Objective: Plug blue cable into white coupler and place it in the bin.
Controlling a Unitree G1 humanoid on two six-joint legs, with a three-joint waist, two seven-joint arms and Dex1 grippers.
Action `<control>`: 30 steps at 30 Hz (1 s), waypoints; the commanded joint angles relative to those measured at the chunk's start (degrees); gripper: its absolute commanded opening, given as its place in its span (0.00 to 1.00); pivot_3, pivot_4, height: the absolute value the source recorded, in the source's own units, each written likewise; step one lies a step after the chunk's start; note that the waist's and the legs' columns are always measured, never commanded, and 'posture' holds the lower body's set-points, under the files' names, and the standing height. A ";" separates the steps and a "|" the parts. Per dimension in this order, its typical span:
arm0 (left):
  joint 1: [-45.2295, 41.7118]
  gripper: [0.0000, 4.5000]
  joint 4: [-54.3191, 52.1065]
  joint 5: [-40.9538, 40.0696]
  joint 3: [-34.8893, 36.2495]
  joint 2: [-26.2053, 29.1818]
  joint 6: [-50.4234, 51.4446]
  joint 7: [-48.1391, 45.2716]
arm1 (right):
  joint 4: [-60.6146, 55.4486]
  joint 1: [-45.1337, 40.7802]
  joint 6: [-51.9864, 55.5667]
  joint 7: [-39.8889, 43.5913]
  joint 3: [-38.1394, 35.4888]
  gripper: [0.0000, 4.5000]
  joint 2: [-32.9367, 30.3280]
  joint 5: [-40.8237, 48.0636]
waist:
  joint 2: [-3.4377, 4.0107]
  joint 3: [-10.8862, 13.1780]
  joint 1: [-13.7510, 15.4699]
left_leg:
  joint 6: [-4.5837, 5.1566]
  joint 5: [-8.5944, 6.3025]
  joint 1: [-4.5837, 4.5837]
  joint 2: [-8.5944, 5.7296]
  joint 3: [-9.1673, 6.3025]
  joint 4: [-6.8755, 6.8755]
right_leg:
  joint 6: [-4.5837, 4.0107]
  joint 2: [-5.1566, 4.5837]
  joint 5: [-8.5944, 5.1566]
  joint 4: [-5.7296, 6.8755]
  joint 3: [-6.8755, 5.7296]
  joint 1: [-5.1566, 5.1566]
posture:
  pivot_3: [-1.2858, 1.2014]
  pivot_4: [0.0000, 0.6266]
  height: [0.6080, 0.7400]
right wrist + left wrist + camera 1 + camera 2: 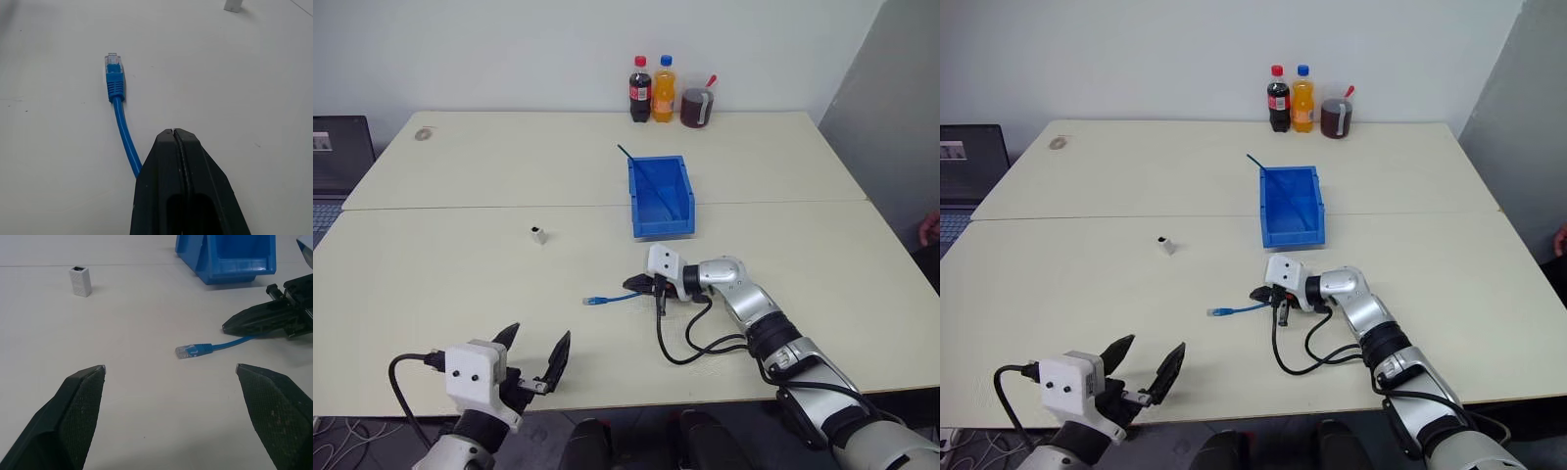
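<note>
Left gripper (536, 367) nearest, black fingers spread wide over the pale counter (460, 284), right gripper (644, 285) fingers shut above the thin light-blue cable (612, 298), tiny white boxy coupler (539, 235) beyond, bright-blue plastic bin (660, 196) farther back

The blue cable (122, 127) was light blue with a clear plug tip. The bin (660, 197) beyond it was bright blue; the coupler (80, 280) was white. Both grippers' fingers (78, 396) were black, finely textured.
</note>
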 commanded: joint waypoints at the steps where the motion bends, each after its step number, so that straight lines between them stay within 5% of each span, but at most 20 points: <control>1: 0.00 1.00 -1.60 -1.14 0.34 0.57 -0.10 -0.58 | -4.56 -1.48 2.54 0.31 -2.81 0.01 0.48 3.69 | 0.00 0.00 0.00 | 0.00 0.00 0.00 0.00 0.00 0.00 | 0.00 0.00 0.00 0.00 0.00 0.00 | 0.52 0.24 1.00; 6: -0.07 1.00 -1.52 -1.38 1.10 1.54 0.16 -1.58 | -15.59 0.44 10.97 5.28 -3.17 0.01 -1.70 8.60 | 0.01 0.01 0.02 | 0.00 0.00 -0.02 0.01 -0.02 -0.01 | 0.00 0.00 0.00 0.00 -0.02 -0.02 | 0.52 0.24 1.00; 11: -4.58 1.00 1.94 -3.54 5.19 9.90 0.60 -9.06 | -28.19 3.23 22.06 10.46 -3.88 0.01 -7.99 14.76 | 0.02 0.01 0.64 | 0.00 0.00 -0.03 0.00 -0.10 0.00 | -0.01 0.00 -0.01 0.00 -0.12 -0.02 | 0.52 0.24 1.00; 15: -16.77 1.00 13.42 -4.90 8.12 23.27 -2.01 -22.11 | -36.39 6.77 27.52 13.92 -5.38 0.25 -15.64 18.79 | 0.13 0.07 1.60 | 0.00 0.01 0.00 -0.02 -0.14 0.01 | -0.04 0.10 -0.01 0.03 -0.21 -0.02 | 0.52 0.24 1.00; 20: -35.40 1.00 32.89 -4.25 2.13 33.31 -4.86 -38.14 | -44.25 10.58 32.83 12.01 -7.79 0.54 -21.66 21.43 | 0.14 0.08 1.48 | 0.00 0.01 -0.04 -0.05 -0.01 0.02 | 0.00 0.10 0.01 0.01 -0.24 -0.03 | 0.52 0.24 1.00; 26: -54.91 1.00 53.98 0.34 -10.23 34.02 -9.80 -54.77 | -49.75 13.63 37.45 6.60 -10.66 0.92 -23.64 23.10 | 0.13 0.07 1.18 | 0.00 0.01 -0.23 -0.03 0.21 0.00 | 0.11 0.12 0.08 0.03 -0.15 -0.35 | 0.52 0.24 1.00; 30: -64.32 1.00 66.35 4.67 -16.33 31.53 -15.45 -62.01 | -54.07 16.50 40.42 1.60 -12.86 1.00 -24.03 24.08 | 0.12 0.07 1.54 | 0.00 0.01 -0.29 -0.04 0.14 0.01 | 0.10 0.17 0.10 0.04 -0.21 -0.35 | 0.52 0.24 1.00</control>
